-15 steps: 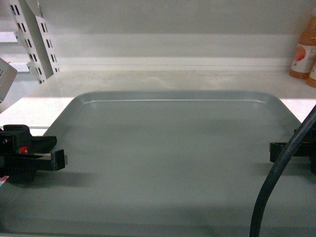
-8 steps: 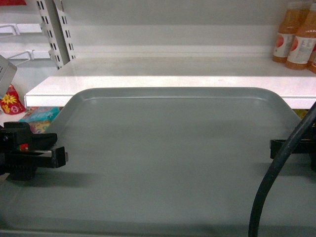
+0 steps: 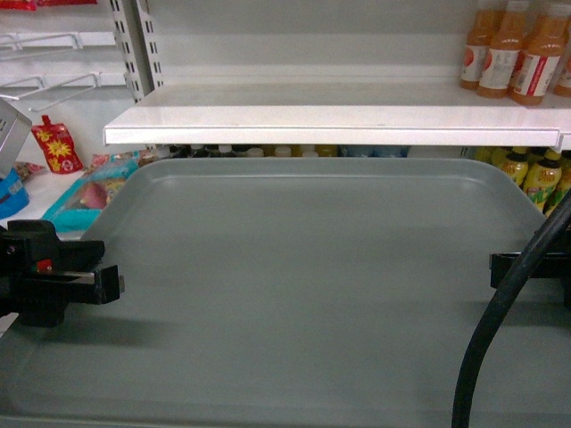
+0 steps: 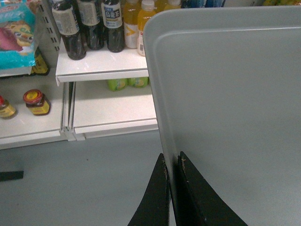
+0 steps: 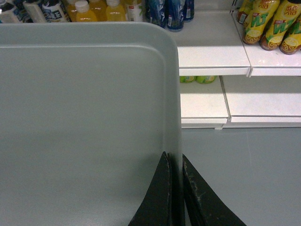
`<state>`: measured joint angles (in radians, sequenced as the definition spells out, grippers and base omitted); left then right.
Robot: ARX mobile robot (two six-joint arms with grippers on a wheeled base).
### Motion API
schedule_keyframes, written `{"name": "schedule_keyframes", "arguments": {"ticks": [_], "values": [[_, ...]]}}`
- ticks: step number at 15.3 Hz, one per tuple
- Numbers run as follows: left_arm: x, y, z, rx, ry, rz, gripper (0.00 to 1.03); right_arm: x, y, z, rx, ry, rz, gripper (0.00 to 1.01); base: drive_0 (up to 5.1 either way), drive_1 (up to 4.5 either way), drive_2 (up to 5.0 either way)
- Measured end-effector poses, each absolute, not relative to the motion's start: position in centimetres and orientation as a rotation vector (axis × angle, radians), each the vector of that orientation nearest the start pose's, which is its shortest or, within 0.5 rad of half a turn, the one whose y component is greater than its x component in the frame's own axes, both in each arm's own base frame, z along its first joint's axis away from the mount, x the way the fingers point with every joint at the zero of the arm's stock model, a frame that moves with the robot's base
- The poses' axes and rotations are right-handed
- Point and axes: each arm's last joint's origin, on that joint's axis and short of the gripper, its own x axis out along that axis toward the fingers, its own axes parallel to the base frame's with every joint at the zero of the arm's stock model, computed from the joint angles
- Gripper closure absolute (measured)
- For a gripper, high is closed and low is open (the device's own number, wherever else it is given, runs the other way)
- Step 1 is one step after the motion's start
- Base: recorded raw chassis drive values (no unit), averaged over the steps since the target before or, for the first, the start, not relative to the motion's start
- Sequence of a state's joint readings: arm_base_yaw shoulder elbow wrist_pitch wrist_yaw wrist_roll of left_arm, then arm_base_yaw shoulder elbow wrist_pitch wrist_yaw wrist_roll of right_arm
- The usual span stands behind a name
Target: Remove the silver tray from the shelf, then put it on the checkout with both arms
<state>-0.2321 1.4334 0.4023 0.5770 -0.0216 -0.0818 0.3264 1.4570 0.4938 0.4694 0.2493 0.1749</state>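
The silver tray (image 3: 303, 285) fills most of the head view, held level in the air in front of the shelf (image 3: 330, 114), whose board shows bare just beyond the tray's far rim. My left gripper (image 3: 111, 285) is shut on the tray's left rim; in the left wrist view the tray (image 4: 235, 94) runs between the two black fingers of that gripper (image 4: 171, 160). My right gripper (image 3: 495, 267) is shut on the right rim, and the right wrist view shows the tray (image 5: 84, 117) pinched at its edge by that gripper (image 5: 174, 160). The checkout is out of view.
Orange juice bottles (image 3: 508, 53) stand at the shelf's back right, yellow bottles (image 3: 535, 174) on a lower level. A slotted upright (image 3: 138, 45) and snack packs (image 3: 89, 187) are at left. A thick black cable (image 3: 500, 330) crosses the right foreground. Grey floor (image 4: 80, 179) lies under the tray.
The shelf board has drawn away and risen in the head view, so the tray now stands clear in front of it. Lower shelf rows have come into sight. Both grippers kept their hold.
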Motion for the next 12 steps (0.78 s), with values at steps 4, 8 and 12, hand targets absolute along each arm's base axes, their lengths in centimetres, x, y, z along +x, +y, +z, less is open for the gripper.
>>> {"name": "schedule_keyframes", "arguments": {"ticks": [4, 8, 12], "values": [[24.14, -5.68, 14.33, -0.021, 0.46, -0.19, 1.0, 25.18, 7.78, 15.33, 0.031, 0.479, 0.033, 0.98, 0.1, -4.05, 4.3], [24.15, -5.65, 14.3, -0.02, 0.462, -0.189, 1.0, 25.18, 7.79, 15.34, 0.031, 0.479, 0.034, 0.98, 0.1, -4.05, 4.3], [24.15, -5.64, 14.32, -0.019, 0.46, -0.189, 1.0, 25.18, 7.79, 15.4, 0.033, 0.472, 0.034, 0.98, 0.1, -4.05, 4.3]]}}
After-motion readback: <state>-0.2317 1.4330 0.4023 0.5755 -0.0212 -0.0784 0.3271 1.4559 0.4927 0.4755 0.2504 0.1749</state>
